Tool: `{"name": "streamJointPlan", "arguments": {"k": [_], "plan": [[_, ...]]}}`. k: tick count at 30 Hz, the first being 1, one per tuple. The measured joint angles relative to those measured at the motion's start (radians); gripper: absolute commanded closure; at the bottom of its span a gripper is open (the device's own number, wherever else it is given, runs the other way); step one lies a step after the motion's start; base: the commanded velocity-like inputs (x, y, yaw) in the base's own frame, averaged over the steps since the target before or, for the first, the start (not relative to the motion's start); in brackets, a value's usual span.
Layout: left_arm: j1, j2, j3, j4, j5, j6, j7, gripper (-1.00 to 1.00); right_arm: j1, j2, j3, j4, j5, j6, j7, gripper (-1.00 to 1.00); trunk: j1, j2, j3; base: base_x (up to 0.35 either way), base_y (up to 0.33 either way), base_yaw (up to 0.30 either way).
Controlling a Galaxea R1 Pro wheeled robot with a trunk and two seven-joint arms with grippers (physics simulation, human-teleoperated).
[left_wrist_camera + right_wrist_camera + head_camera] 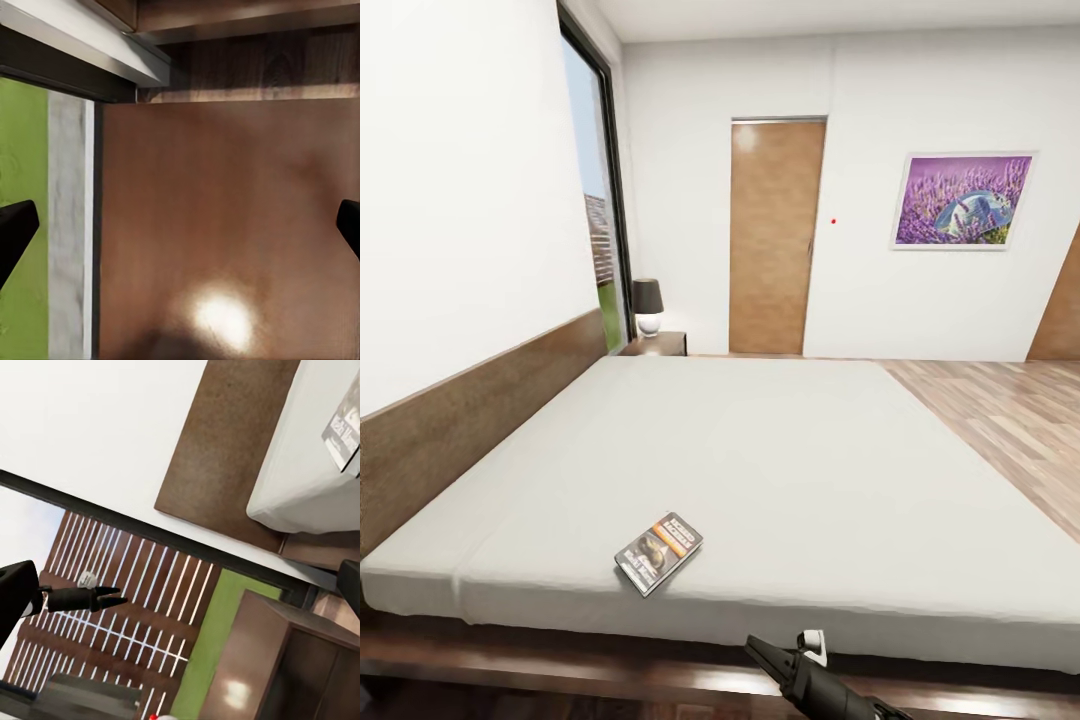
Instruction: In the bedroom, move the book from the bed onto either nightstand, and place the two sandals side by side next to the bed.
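Note:
The book [658, 552] lies flat near the front edge of the off-white bed [790, 450]; it also shows on the bed's corner [343, 431]. A far nightstand [658, 344] stands by the headboard [470, 425]. A nearer nightstand [289, 660] stands beside the bed's corner. Its glossy top [217, 225] lies under my left gripper [180, 229], which is open and holds nothing. My right gripper [788, 650] hangs low in front of the bed frame, right of the book, and its fingers [15, 592] are spread open around nothing. The sandals are out of view.
A lamp [648, 305] stands on the far nightstand. A tall window [600, 220] fills the left wall past the headboard. A wooden door [775, 235] and a purple picture [963, 200] are on the back wall. Wood floor [1000, 400] runs along the bed's right side.

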Motion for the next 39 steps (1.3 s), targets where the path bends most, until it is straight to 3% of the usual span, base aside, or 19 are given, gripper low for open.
{"name": "streamJointPlan", "arguments": {"k": [21, 39], "plan": [[0.0, -0.001, 0.0, 0.0, -0.001, -0.001, 0.0, -1.0, -0.001, 0.002, 0.0, -0.002, 0.0, 0.001, -0.002, -1.0, 0.0, 0.0, 0.0, 0.0, 0.016, 0.0], [0.0, -0.003, 0.0, 0.0, -0.001, 0.0, 0.0, -1.0, -0.038, 0.001, -0.007, -0.002, -0.003, 0.004, -0.024, -1.0, 0.0, 0.0, 0.0, 0.0, 0.0, 0.0]]}}
